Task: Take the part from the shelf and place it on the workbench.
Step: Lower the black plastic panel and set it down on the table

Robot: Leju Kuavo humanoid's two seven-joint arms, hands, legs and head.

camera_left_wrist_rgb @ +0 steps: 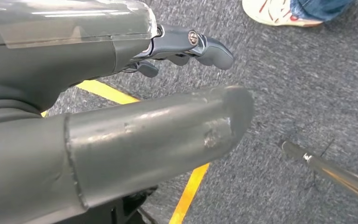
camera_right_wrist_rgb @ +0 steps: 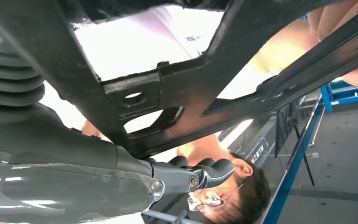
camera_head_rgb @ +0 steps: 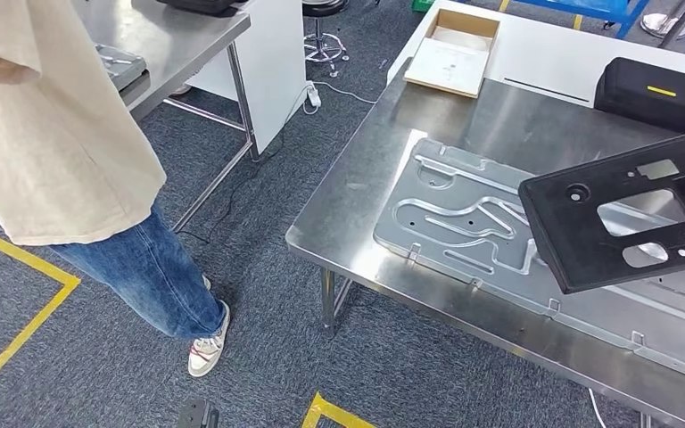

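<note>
Holding the black part (camera_head_rgb: pixel 629 214) flat above the desk (camera_head_rgb: pixel 366 178), right hand (camera_right_wrist_rgb: pixel 121 182) w/ fingers (camera_right_wrist_rgb: pixel 212 170) curled against its underside, prob. so it can go down level beside the metal plate (camera_head_rgb: pixel 464 223). Left hand (camera_left_wrist_rgb: pixel 121 93) hangs over carpet, fingers apart, holding nothing.

Even, bright overhead light in the head view, soft glare spreading across the steel desk (camera_head_rgb: pixel 375 192). Left wrist view: carpet (camera_left_wrist_rgb: pixel 307 93) smeared with motion blur, thumb (camera_left_wrist_rgb: pixel 158 140) close and soft. Right wrist view: blown-out white behind the dark silhouetted part (camera_right_wrist_rgb: pixel 186 93).
</note>
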